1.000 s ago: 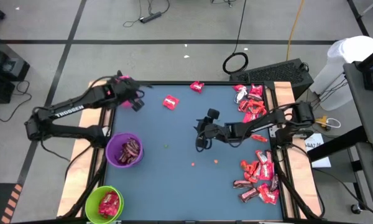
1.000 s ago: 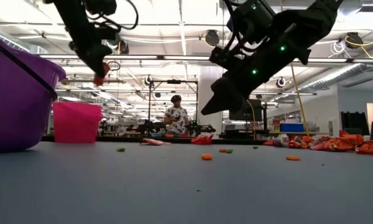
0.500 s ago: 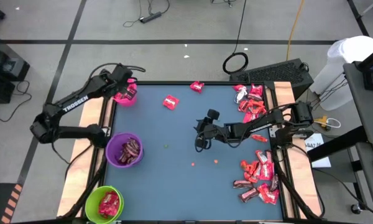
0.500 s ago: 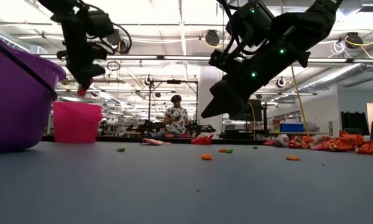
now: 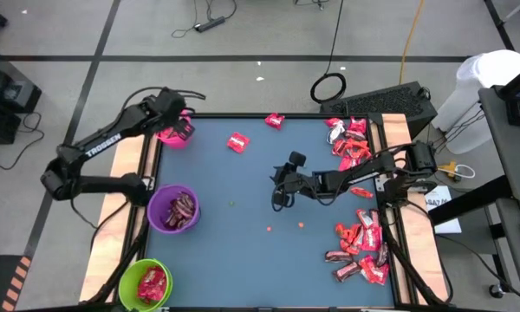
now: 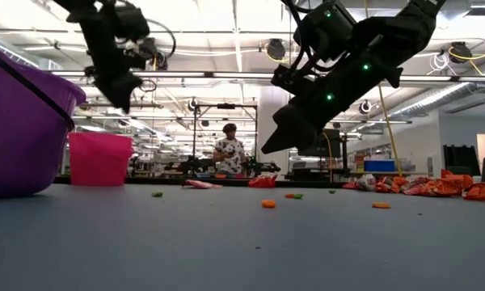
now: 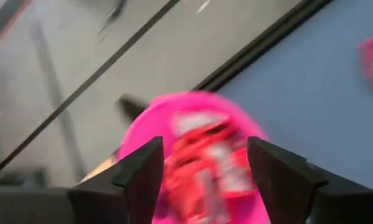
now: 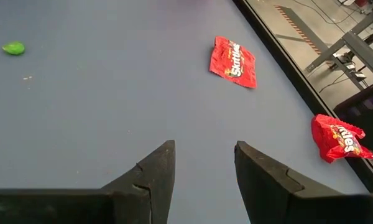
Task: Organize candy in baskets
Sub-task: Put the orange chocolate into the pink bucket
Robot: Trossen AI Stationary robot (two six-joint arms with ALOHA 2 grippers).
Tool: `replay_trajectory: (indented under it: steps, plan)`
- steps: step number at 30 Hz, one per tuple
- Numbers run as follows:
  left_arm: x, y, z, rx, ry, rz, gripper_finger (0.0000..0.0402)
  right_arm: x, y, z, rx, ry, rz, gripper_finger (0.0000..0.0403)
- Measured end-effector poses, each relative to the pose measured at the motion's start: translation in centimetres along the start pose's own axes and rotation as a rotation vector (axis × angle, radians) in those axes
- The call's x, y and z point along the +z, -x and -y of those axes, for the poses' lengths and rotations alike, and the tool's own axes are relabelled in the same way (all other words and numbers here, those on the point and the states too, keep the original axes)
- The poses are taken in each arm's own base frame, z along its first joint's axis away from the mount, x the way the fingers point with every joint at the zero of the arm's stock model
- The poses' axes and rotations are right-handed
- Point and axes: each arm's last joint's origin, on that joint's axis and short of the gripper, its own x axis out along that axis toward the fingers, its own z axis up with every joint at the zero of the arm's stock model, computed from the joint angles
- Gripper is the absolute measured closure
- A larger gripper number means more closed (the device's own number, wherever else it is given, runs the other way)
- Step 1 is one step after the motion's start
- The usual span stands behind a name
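My left gripper (image 5: 183, 130) hangs open over the pink basket (image 5: 168, 135), which stands at the table's far left corner. In the left wrist view its fingers stand apart above the basket (image 7: 174, 124), and a red candy (image 7: 208, 158) shows blurred inside the rim, touching neither finger. My right gripper (image 5: 280, 198) hangs open over the middle of the table with nothing between its fingers (image 8: 205, 152). The purple basket (image 5: 175, 210) holds dark brown candy. The green basket (image 5: 147, 284) holds red candy.
Two loose red candies (image 5: 237, 142) (image 5: 274, 120) lie near the far edge. Heaps of candy lie along the right edge (image 5: 348, 143) (image 5: 361, 247). Tiny orange and green specks dot the mat (image 5: 269, 229). A person (image 6: 229, 149) stands far behind the table.
My left gripper has swung toward the far left corner until it is over the pink basket, carrying a red candy at its fingertips. It has let go: in the low view the red piece no longer shows at its tips.
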Motion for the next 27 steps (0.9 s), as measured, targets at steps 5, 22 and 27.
replay_trajectory:
  steps: [5, 22, 27]
  plan:
    - [0.9, 2.8, 1.5, -0.280, -0.009, 0.245, 0.0163, 0.2, 0.0, 0.0, -0.001, -0.051, 0.015, 0.0248]
    - [-2.7, 3.6, 10.6, -0.802, -0.219, 0.587, 0.0163, 1.1, 5.8, 7.7, -0.113, -0.160, -0.190, 0.0239]
    - [-4.3, 2.6, 12.1, -0.853, -0.192, 0.659, 0.0163, -0.6, 7.0, 11.7, -0.243, -0.303, -0.361, 0.0180]
